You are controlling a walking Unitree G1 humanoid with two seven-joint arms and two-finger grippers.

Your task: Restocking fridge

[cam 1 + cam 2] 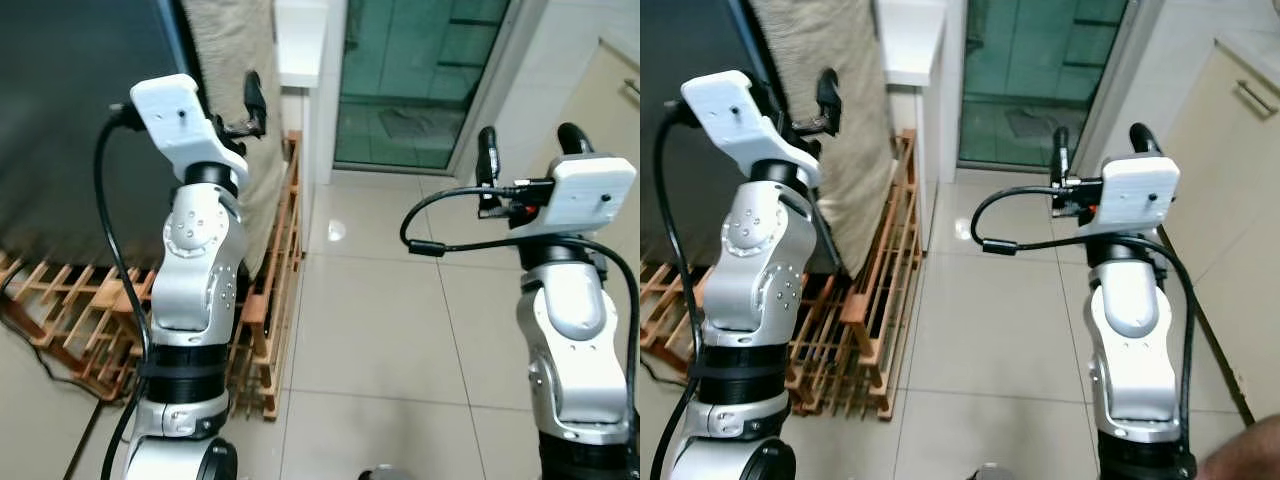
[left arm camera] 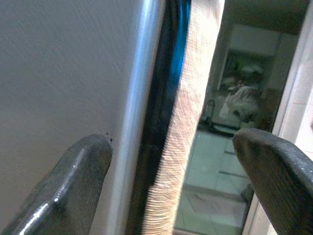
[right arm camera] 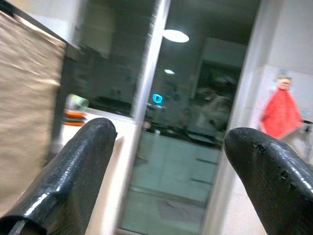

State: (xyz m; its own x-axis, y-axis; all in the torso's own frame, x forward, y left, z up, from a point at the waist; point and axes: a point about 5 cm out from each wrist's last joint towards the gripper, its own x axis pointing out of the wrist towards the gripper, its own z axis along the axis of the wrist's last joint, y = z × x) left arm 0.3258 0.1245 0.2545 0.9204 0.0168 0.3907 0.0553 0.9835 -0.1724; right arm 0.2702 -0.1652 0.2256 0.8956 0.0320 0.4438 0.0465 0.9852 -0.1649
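Observation:
The fridge is a tall dark panel at the left; the left wrist view shows its grey door face and silver edge. My left gripper is raised close beside that edge, open, with nothing between its fingers; one black finger stands up in front of a hanging beige cloth. My right gripper is held up at chest height over the tiled floor, open and empty, pointing towards the glass door. No stock items can be made out.
A low wooden slatted rack lies on the floor along the fridge and cloth. A white post flanks the glass door. A beige cabinet stands at the right. The tiled floor runs between the arms.

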